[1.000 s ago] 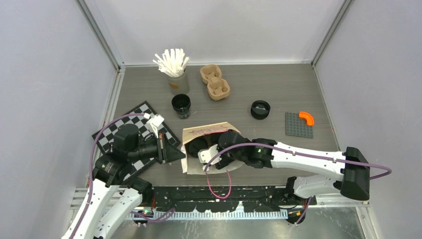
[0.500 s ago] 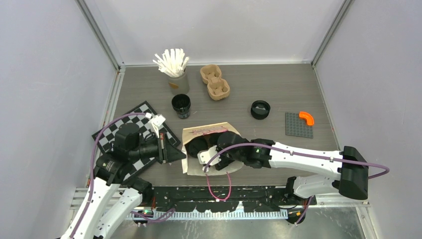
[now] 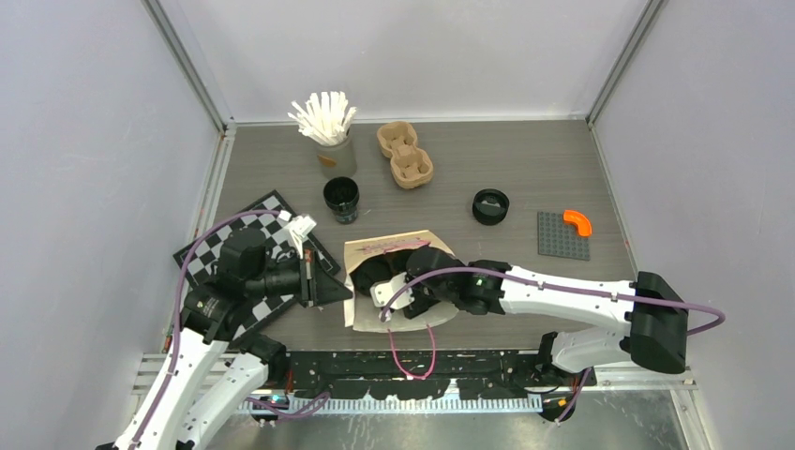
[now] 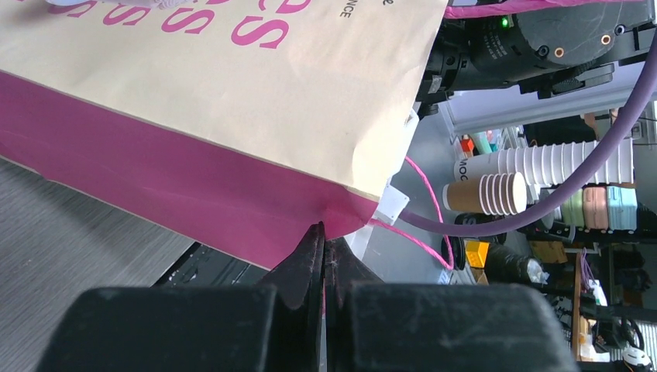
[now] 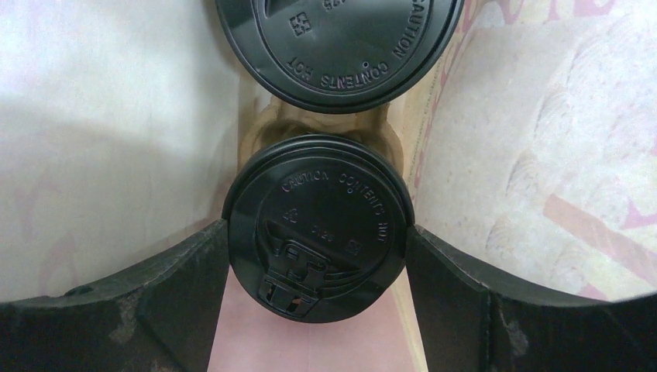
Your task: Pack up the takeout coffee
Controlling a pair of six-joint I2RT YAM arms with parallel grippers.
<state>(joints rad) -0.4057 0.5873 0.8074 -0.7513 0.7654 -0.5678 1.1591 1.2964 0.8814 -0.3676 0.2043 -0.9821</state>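
Observation:
A tan and pink paper bag (image 3: 394, 246) stands upright near the table's front edge. My right gripper (image 3: 386, 279) reaches into its mouth. In the right wrist view two black lidded cups of takeout coffee stand inside the bag. The nearer lid (image 5: 318, 203) is clamped between the fingers of my right gripper (image 5: 318, 244), which touch it on both sides. The farther lid (image 5: 341, 46) is just behind it. My left gripper (image 4: 324, 236) is shut on the bag's upper rim. An open black cup (image 3: 341, 199) and a loose black lid (image 3: 490, 206) stand on the table.
A brown pulp carrier (image 3: 405, 155) and a grey cup of white sticks (image 3: 330, 131) stand at the back. A checkerboard (image 3: 208, 265) lies under my left arm. A grey baseplate (image 3: 561, 239) with an orange piece (image 3: 578, 221) is at the right.
My right arm has edged slightly left, deeper into the bag. Both grips look unchanged, and the left arm has barely shifted.

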